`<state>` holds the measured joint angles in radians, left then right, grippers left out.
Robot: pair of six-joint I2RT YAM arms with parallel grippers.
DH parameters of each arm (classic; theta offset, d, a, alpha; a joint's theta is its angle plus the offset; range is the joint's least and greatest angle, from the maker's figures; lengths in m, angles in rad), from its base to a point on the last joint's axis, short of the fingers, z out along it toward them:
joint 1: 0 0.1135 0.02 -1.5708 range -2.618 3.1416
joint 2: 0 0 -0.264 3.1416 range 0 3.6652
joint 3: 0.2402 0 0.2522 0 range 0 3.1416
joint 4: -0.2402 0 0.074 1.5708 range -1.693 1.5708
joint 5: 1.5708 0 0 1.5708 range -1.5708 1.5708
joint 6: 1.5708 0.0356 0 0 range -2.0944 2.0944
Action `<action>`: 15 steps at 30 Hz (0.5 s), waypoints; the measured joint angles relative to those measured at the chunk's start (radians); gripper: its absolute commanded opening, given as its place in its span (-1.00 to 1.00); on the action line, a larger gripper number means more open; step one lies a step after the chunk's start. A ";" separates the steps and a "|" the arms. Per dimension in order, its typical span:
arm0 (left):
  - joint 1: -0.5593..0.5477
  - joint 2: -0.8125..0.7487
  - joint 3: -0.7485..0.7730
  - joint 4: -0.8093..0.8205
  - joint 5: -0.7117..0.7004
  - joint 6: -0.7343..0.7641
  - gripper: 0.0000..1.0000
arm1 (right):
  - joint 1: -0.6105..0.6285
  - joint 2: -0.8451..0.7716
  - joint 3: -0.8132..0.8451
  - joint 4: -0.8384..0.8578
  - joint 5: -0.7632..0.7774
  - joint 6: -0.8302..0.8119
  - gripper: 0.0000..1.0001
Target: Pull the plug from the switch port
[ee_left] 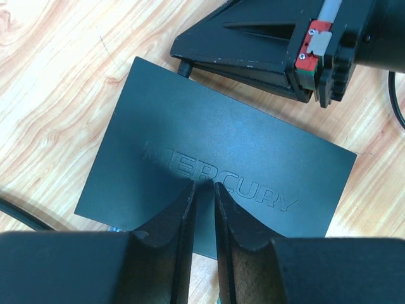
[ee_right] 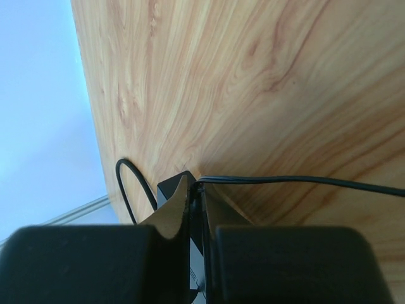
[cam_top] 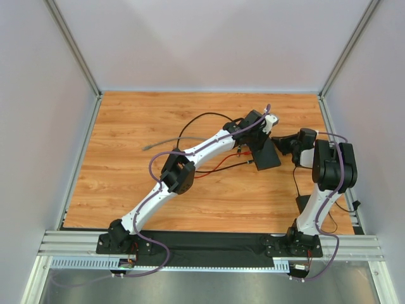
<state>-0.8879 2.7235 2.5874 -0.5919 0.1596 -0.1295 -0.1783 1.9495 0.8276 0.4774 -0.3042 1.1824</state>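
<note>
The switch [cam_top: 267,154] is a flat matte-black box on the wooden table; in the left wrist view [ee_left: 209,158] its top reads MERCURY. My left gripper [ee_left: 204,185] is shut to a narrow gap, with its tips resting on the switch's top. My right gripper [cam_top: 283,144] reaches the switch's far corner from the right and also shows in the left wrist view [ee_left: 190,54]. There its tips close round a small black plug [ee_left: 183,66] at the switch's edge. In the right wrist view the gripper [ee_right: 197,187] is shut on the plug, and its thin black cord [ee_right: 304,182] runs off right.
A red wire [cam_top: 218,168], a grey cable [cam_top: 166,143] and a black cable loop [cam_top: 202,116] lie on the table left of the switch. The plug's cord [cam_top: 295,180] hangs down beside the right arm. White walls enclose the table on three sides.
</note>
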 measured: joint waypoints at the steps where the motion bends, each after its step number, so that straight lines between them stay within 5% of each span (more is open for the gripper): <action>1: 0.000 0.000 0.000 0.000 0.000 0.000 -0.50 | -0.001 0.000 -0.012 0.024 0.002 0.007 -1.00; 15: 0.000 0.000 0.000 -0.001 0.008 0.000 -0.53 | -0.032 0.051 0.085 -0.024 -0.120 -0.139 -0.99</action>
<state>-0.8879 2.7235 2.5877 -0.5930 0.1673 -0.1295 -0.2108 2.0010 0.9131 0.4538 -0.4240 1.0435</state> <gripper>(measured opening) 0.242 0.027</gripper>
